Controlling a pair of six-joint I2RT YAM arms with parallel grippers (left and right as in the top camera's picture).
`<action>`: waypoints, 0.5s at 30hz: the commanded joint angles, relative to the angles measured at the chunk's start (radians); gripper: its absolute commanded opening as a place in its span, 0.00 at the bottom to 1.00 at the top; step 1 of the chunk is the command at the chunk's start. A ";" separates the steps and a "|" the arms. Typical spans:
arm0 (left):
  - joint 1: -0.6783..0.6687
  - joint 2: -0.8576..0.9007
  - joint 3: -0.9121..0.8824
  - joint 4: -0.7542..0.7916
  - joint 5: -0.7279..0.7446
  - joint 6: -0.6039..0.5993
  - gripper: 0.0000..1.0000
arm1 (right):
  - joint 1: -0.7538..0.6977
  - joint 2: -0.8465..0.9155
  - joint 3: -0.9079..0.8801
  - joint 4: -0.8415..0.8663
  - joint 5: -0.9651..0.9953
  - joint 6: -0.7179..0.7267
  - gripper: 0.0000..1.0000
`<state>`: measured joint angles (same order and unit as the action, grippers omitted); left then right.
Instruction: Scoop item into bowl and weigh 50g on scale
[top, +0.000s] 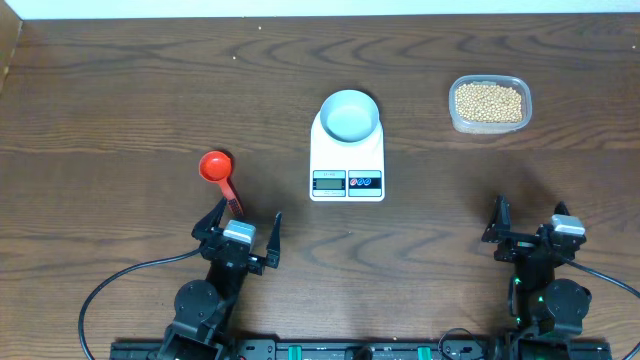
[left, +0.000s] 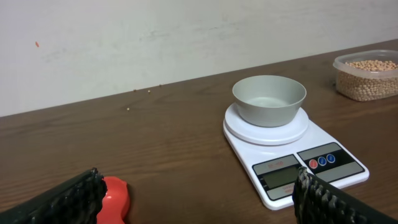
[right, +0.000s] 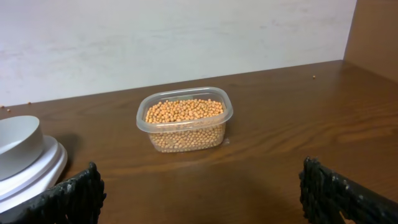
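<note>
Beans (top: 489, 102) sit in the clear tub (right: 142, 119) at far right, none yet in the bowl (top: 349, 115), which stands empty and centred on the scale (top: 347, 158). Red scoop (top: 217, 168) lies just ahead of the left gripper (top: 247, 218), handle toward it. Both grippers, right (top: 528, 215) included, stand with jaws wide apart, holding nothing. Recommended: take the handle mid-length, squarely, keeping the cup level.

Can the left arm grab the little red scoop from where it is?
Probably yes. The small red plastic scoop lies on the brown wooden table just ahead of the left tool, whose jaws are open, and nothing stands between them.
</note>
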<state>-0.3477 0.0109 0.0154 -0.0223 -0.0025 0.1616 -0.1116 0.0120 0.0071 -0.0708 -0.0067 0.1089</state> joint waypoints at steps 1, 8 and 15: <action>0.006 -0.007 -0.011 -0.048 -0.016 0.010 0.98 | 0.010 -0.005 -0.002 -0.005 0.004 -0.013 0.99; 0.006 -0.007 -0.011 -0.047 -0.016 0.010 0.98 | 0.010 -0.005 -0.002 -0.005 0.004 -0.013 0.99; 0.006 -0.007 -0.011 -0.040 -0.016 0.009 0.98 | 0.010 -0.005 -0.002 -0.005 0.004 -0.013 0.99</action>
<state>-0.3473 0.0109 0.0154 -0.0208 -0.0025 0.1612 -0.1116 0.0120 0.0071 -0.0708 -0.0067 0.1089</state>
